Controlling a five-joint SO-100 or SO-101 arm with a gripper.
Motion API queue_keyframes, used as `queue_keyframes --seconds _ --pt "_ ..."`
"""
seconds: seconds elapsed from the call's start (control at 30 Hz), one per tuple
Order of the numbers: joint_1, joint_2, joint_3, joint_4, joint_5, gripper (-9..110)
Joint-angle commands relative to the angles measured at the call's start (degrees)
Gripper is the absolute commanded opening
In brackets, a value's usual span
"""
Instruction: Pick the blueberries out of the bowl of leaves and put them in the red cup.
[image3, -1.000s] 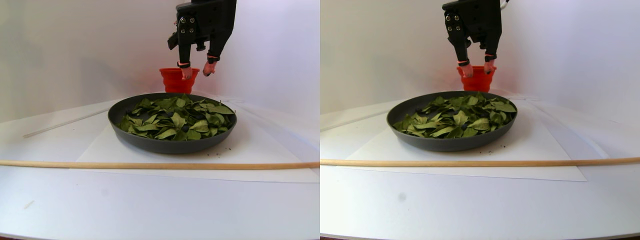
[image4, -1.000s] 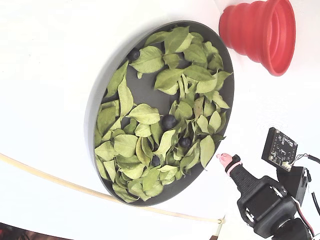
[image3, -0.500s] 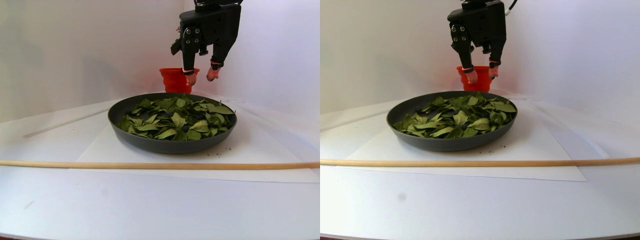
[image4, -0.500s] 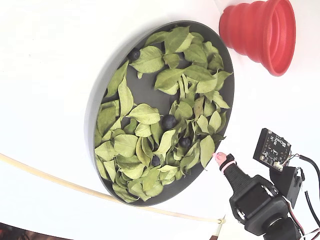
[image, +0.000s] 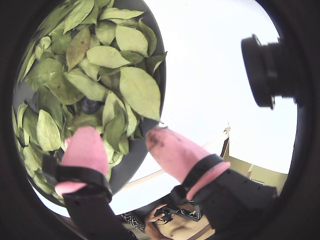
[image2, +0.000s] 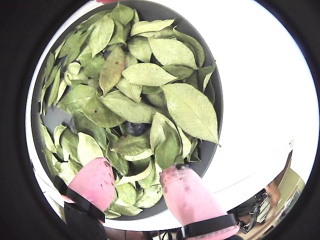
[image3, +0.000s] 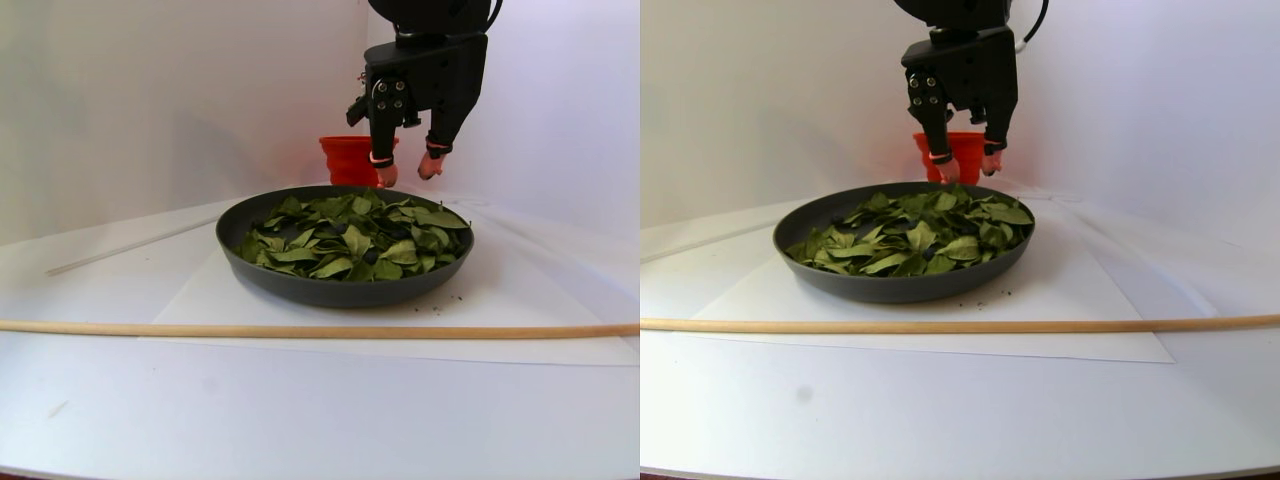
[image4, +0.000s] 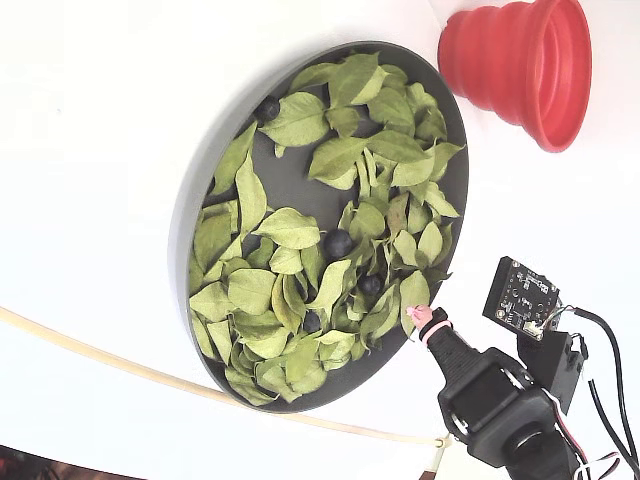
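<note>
End effector (image2: 137, 187): fingers apart, empty, above the bowl's (image4: 190, 230) rim (fixed view's right side).
Blueberries (image4: 338, 243): among leaves (image4: 290, 228).
Red cup (image4: 520, 65): beside bowl.

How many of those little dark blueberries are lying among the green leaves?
4 show in the fixed view: one at the dark shallow bowl's upper-left rim, one mid-bowl, one just below-right, one lower. Dry green leaves may hide more.
</note>
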Motion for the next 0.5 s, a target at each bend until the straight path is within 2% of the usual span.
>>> queue_keyframes --seconds 0.0,0.47 --pt "1.2 0.4 -0.5 -1.4 0.0 18" --pt "0.6 -5.4 -1.1 -5.4 -0.1 20"
